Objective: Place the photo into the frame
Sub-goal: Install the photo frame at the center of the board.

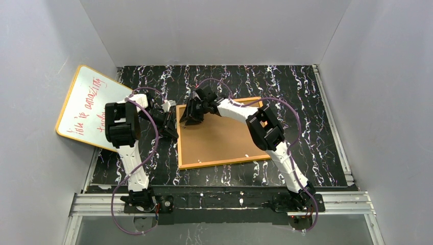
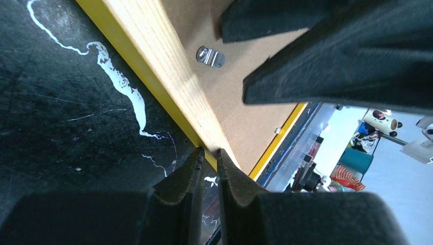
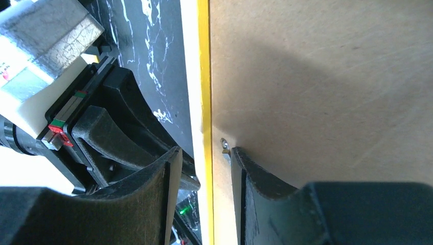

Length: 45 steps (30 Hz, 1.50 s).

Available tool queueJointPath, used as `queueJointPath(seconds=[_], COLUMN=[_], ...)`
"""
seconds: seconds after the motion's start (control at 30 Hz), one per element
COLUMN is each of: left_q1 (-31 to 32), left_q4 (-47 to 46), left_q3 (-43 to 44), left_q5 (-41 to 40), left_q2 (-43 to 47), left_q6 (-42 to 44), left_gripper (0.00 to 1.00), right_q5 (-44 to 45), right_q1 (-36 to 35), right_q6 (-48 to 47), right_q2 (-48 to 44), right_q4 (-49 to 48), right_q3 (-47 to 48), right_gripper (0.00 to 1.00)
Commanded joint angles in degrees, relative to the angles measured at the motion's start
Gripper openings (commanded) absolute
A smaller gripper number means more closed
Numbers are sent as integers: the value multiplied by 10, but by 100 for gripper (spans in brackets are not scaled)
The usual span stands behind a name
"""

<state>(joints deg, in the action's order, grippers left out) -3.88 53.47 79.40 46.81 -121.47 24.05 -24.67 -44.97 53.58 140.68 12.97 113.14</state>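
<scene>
Slippage risk: frame (image 1: 219, 163) lies face-down mid-table w/ backing (image 1: 219, 137) on, photo unseen, left gripper (image 2: 210, 153) nearly closed beside its left rim, right gripper (image 3: 205, 151) part-open astride that rim, so we could skid it pulling unevenly.

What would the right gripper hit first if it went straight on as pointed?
Likely the frame, its yellow rim: the right gripper straddles it, one finger over the backing board. Depth unclear.

Plain pale grey walls (image 1: 214, 30) close in three sides of a black table (image 1: 306, 102) veined with white, like marble. A silver metal rail (image 1: 230, 204) runs along its near edge. Light is bright and even. Past one table edge, colourful clutter (image 2: 357, 166) sits in a pale room.
</scene>
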Motion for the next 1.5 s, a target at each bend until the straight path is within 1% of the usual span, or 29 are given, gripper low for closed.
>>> queueJointPath(seconds=[0.0, 0.3, 0.47, 0.63, 0.73, 0.9, 1.0, 1.07, 1.27, 1.37, 1.47], left_q1=[10, 11, 11, 13, 17, 21, 20, 20, 20, 21, 21], left_q4=[-90, -91, -91, -96, -103, -105, -104, -109, -107, -105, -104], left_q3=[-9, -5, -6, -7, -13, -14, -14, -15, -12, -9, -11], left_q5=[-86, -93, -94, -93, -97, -98, -98, -101, -106, -104, -102], left_q2=[9, 11, 11, 12, 19, 22, 20, 20, 24, 21, 20], left_q6=[15, 18, 20, 16, 13, 16, 16, 12, 18, 18, 18], left_gripper=[6, 5, 5, 5, 4, 4, 4, 3, 2, 2, 2], right_q5=[-9, -4, -10, -19, -5, 13, 22, 37, 94, 103, 102], right_q1=[-12, -18, -19, -18, -19, -17, -19, -22, -25, -25, -25], right_q6=[17, 17, 34, 71, 80, 115, 148, 160, 146, 128, 123], right_q2=[9, 0, 2, 10, 11, 3, -5, -13, -73, -82, -80], right_q4=[-11, -12, -26, -47, -44, -62, -92, -95, -78, -51, -46], right_q3=[-18, -30, -35, -35, -31, -53, -81, -96, -145, -142, -139], right_gripper=[49, 49, 49, 49, 49, 49, 49, 49, 50, 50, 50])
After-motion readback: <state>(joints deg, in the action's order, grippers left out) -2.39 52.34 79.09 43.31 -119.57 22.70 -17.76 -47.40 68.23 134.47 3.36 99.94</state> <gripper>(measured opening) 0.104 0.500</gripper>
